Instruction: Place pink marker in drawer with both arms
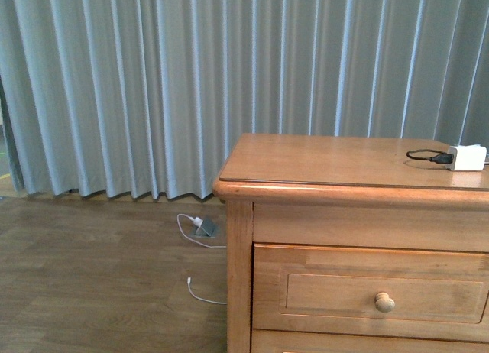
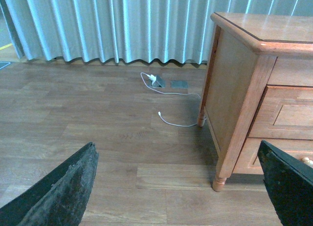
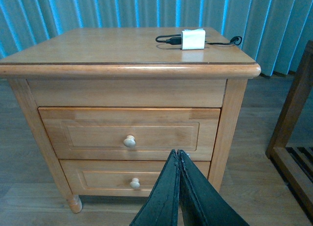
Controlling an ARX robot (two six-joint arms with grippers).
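I can find no pink marker in any of my three views, and my front view cuts off the dresser (image 1: 351, 238) at its right edge and shows neither arm. From my right wrist I count two drawers, both shut, each with one knob: the upper drawer (image 3: 129, 133) at 12 o'clock from the lower (image 3: 132, 179), and one white adapter (image 3: 193, 39) with a black cable on top. My right gripper (image 3: 178, 157) is pressed closed on nothing, my left gripper (image 2: 178, 187) spread wide over bare floor (image 2: 98, 118), one white cable (image 2: 168, 119) at its 12 o'clock.
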